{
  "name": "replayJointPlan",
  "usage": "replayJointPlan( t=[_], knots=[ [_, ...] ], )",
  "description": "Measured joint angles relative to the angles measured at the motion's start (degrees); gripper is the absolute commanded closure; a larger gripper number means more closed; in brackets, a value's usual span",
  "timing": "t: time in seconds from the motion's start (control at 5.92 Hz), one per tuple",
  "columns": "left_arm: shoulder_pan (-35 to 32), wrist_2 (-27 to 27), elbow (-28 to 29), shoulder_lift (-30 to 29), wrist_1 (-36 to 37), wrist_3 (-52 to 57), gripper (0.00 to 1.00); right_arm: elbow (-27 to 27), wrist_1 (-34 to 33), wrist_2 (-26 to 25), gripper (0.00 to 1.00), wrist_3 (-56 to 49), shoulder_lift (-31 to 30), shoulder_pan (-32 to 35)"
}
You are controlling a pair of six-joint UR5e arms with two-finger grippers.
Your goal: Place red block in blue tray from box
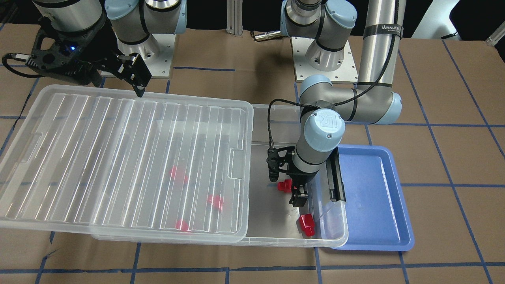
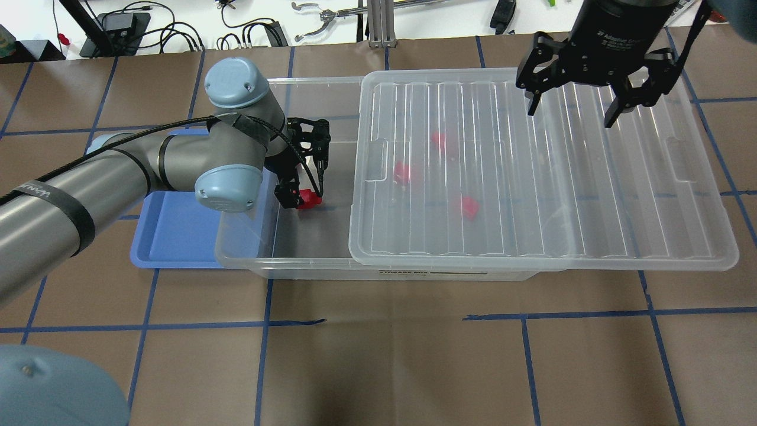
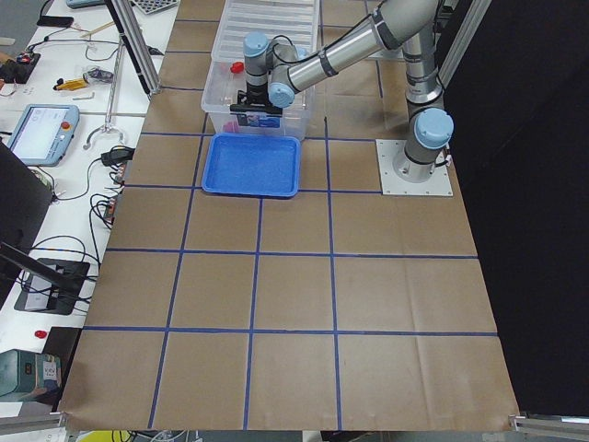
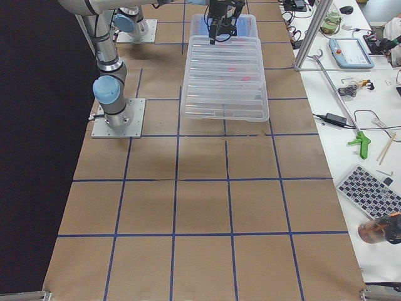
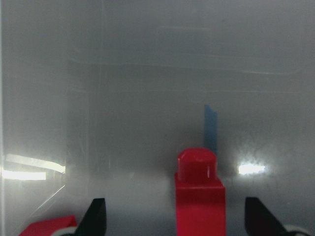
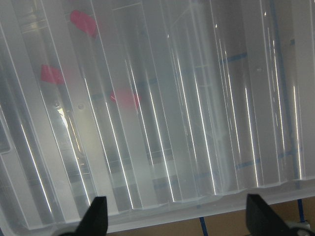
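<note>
The clear box point(image 1: 276, 238) lies with its ribbed lid point(image 1: 118, 157) slid aside, so one end is uncovered. My left gripper point(image 1: 296, 193) reaches down into that end and is open. In the left wrist view a red block point(image 5: 199, 196) stands between its fingertips point(image 5: 96, 216), stub pointing away, with neither finger touching it. A second red block point(image 1: 307, 225) lies near the box's end wall. Three more red blocks point(image 2: 403, 172) show through the lid. The blue tray point(image 1: 375, 197) sits just beyond that end, partly under the box. My right gripper point(image 2: 571, 109) is open above the lid's far part.
The lid point(image 2: 532, 177) overhangs the box's other end and covers most of it. The black latch point(image 1: 335, 177) hangs on the end wall next to the tray. Brown paper with blue tape lines covers the table point(image 2: 414, 355).
</note>
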Motion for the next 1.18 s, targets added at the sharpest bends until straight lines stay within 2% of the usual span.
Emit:
replayJointPlan(
  t=[0.34,0.51,0.85,1.18],
  knots=[
    [0.0,0.0,0.2,-1.7,0.0,-0.1,0.82,0.2,-0.3,-0.4,0.0,-2.1,0.0,-0.8],
    [0.1,-0.1,0.2,-1.8,-0.5,-0.1,0.9,0.4,-0.4,-0.6,0.0,-4.0,-0.1,-1.5],
    [0.2,-0.2,1.2,-0.2,-3.8,-0.6,0.9,0.6,-0.2,-0.7,0.0,-4.8,-0.4,-2.0],
    [-0.2,0.0,9.6,2.7,-17.7,-1.2,0.9,0.7,-0.3,-0.6,0.0,-4.9,-0.5,-2.2]
  ],
)
